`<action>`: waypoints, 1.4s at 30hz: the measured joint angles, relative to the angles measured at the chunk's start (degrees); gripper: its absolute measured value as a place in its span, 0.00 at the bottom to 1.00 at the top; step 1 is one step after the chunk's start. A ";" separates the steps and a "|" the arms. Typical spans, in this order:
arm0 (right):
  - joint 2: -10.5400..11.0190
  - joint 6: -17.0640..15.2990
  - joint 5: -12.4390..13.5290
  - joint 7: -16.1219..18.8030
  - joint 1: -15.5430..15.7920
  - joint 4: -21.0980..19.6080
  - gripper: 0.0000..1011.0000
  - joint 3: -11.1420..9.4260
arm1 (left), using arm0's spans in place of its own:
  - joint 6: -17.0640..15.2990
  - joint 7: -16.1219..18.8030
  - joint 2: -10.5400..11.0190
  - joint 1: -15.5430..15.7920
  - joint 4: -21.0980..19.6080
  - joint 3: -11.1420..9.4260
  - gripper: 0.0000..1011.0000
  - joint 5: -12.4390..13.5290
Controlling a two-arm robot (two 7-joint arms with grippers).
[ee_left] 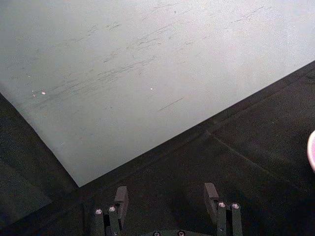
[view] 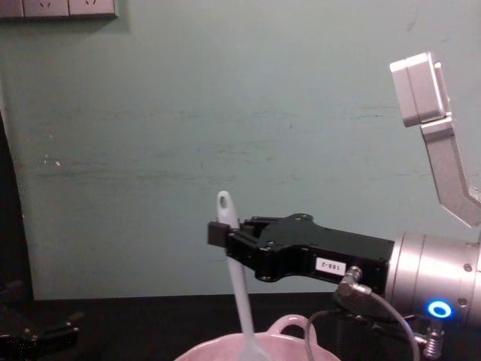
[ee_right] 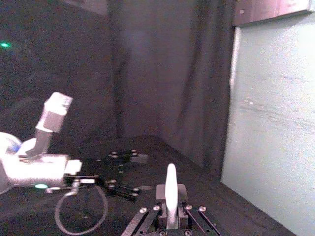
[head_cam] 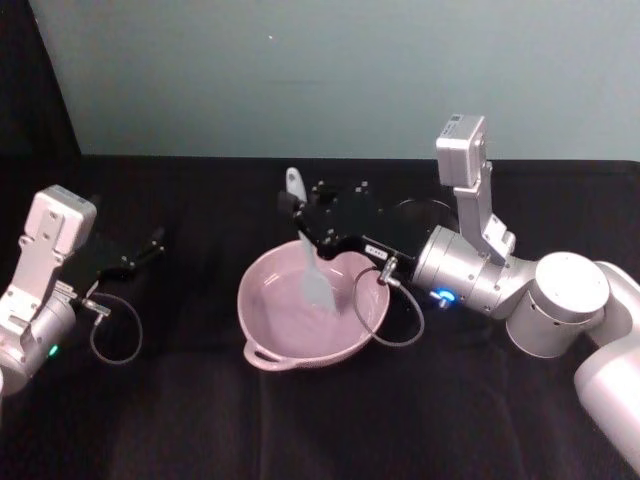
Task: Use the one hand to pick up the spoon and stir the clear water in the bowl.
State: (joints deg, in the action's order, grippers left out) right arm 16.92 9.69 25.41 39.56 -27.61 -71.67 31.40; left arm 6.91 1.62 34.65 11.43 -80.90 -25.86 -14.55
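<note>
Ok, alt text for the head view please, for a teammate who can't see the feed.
The right gripper, reaching in from the right, holds the white spoon by its upper handle, blade down inside the pink bowl at the middle of the black table. The left gripper sits idle at the left, apart from the bowl.

Pale teal wall [head_cam: 350,70]; black tablecloth [head_cam: 200,420]; dark curtain [ee_right: 147,73].

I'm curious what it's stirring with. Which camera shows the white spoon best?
The head view: the whole spoon shows, held by the right gripper, blade down in the pink bowl. The chest view sees its handle and shaft from the side, the blade cut off below. The right wrist view sees the handle end.
</note>
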 joint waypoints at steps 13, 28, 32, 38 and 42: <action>-2.05 -0.15 0.44 1.36 -1.51 0.66 0.12 3.09 | 0.00 0.00 0.00 0.00 0.00 0.00 1.00 0.00; -7.07 3.58 -2.26 -2.33 -5.97 10.87 0.12 2.48 | 0.00 0.00 0.00 0.00 0.00 0.00 1.00 0.00; -7.12 4.52 -3.22 -3.48 -6.00 11.25 0.12 1.50 | 0.00 0.00 0.00 0.00 0.00 0.00 1.00 0.00; -5.60 4.48 -4.16 -4.41 -4.62 8.90 0.12 0.24 | 0.00 0.00 0.00 0.00 0.00 0.00 1.00 0.00; -4.31 3.60 -4.14 -4.57 -3.24 6.86 0.12 -0.62 | 0.00 0.00 0.00 0.00 0.00 0.00 1.00 0.00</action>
State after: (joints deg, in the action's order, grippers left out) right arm 12.61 13.29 21.27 34.99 -30.85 -64.81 30.78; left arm 6.91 1.62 34.65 11.43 -80.90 -25.86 -14.55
